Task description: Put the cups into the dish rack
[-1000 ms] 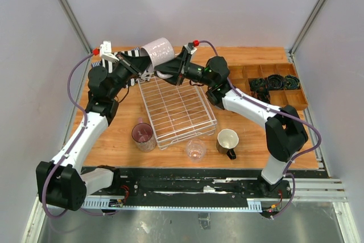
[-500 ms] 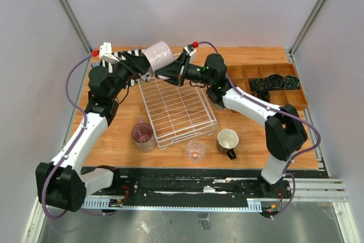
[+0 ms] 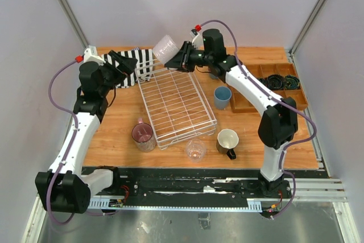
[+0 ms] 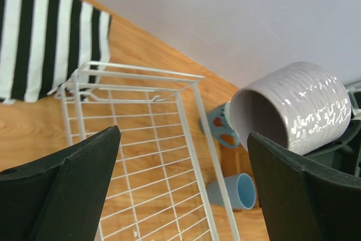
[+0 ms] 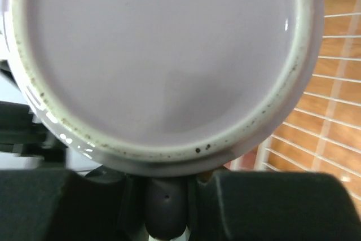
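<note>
Between the fingers of the right gripper (image 3: 178,58) we find the grey-lilac cup (image 3: 164,48), held off the table and lying on its side. Its mouth faces the left gripper (image 3: 125,64); its flat base fills the right wrist view. There a lilac part of the cup sits pinched between the two dark fingers (image 5: 271,207).

Below the held cup lies the far edge of the dish rack (image 3: 177,103), a white wire tray.

The left gripper's fingers (image 4: 62,196) are spread wide with nothing between them. They point across the rack's far corner towards the cup's mouth, apart from it. Under them lies a black-and-white striped cloth (image 3: 136,61).

On the right fingers' side of the rack stands a light blue tumbler (image 3: 222,97). The left wrist view also shows a blue-grey mug (image 4: 221,128) just beside the rack.

At the rack's near edge, well apart from both pairs of fingers:
- pink translucent mug (image 3: 143,135)
- clear glass (image 3: 195,150)
- dark mug with cream inside (image 3: 228,141)

Further right, a brown wooden compartment tray (image 3: 256,70) holds dark coiled items.
</note>
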Controlling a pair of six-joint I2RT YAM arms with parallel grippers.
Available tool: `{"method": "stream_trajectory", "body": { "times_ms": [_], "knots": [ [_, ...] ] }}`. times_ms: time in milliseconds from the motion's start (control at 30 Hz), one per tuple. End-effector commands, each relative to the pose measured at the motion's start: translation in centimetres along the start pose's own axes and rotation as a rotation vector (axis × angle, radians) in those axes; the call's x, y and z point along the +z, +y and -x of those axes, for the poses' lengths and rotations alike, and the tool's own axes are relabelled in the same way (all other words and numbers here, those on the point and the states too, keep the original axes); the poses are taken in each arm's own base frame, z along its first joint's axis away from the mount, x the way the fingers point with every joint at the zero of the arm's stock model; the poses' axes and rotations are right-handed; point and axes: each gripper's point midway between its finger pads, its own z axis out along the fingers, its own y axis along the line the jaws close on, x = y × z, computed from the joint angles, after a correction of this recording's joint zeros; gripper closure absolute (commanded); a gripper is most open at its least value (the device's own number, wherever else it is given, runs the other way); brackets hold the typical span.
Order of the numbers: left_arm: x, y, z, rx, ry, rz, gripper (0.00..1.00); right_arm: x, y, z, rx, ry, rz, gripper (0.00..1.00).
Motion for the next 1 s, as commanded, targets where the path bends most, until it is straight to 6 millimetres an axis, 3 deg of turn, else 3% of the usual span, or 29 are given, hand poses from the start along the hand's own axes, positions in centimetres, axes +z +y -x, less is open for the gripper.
{"method": "stream_trajectory", "body": {
  "times_ms": [0,267,600,967],
  "knots": [
    [-0.4,3.0,-0.1,0.013,0.054,0.195,0.0,-0.5,-2.9,0.8,-0.258,0.028,-0.182,0.99],
    [-1.2,4.4,-1.8,0.014,0.118,0.242,0.0,0.9,-9.6,1.4,-0.371,0.016,-0.505,0.99],
    [-1.8,5.4,-2.1,0.048,0.12,0.274,0.0,3.9,-14.0,0.8,-0.446,-0.072,-0.79,0.99],
    [-2.0,6.9,-3.1,0.073,0.145,0.305,0.0,2.8,-18.3,3.3,-0.438,-0.24,-1.014,0.99]
  ]
}}
